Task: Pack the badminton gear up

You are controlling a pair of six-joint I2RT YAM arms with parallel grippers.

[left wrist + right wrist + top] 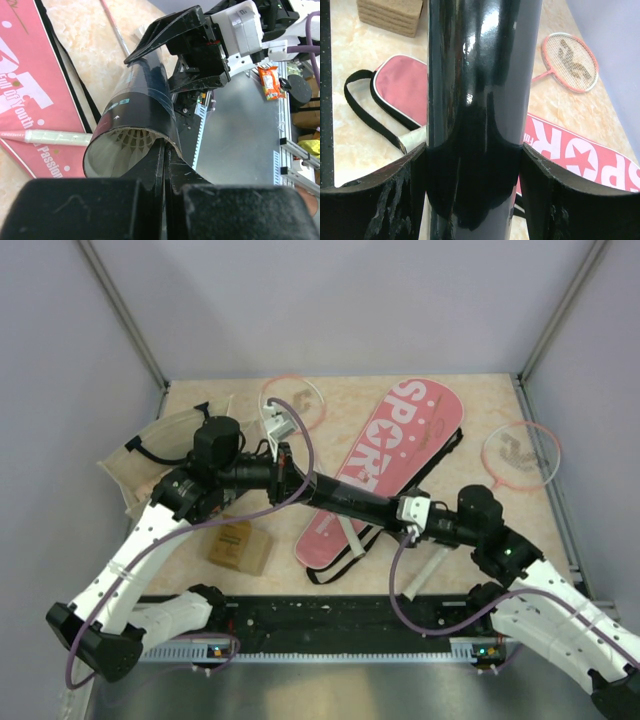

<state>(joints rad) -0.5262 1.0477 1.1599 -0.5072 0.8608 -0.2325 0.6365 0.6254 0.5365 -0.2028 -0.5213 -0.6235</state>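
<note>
The black tube (350, 497) hangs above the tabletop (480, 530) at a slant, over the lower part of the pink "SPORT" cover (390, 455). In the left wrist view its open end faces the camera, and the white shuttlecock (127, 142) sits inside.

The right claw (408, 512) is clamped around the tube, one finger on each side. The left claw (288, 472) is at the open end with its fingers pressed together against the rim. I cannot tell whether they pinch the wall.

One pink-rimmed racket (520, 452) lies to the right of the cover, and the other racket (293, 400) lies at the back left. The beige tote bag (150, 455) lies at the left edge, and the cardboard box (240, 545) sits in front of it.
</note>
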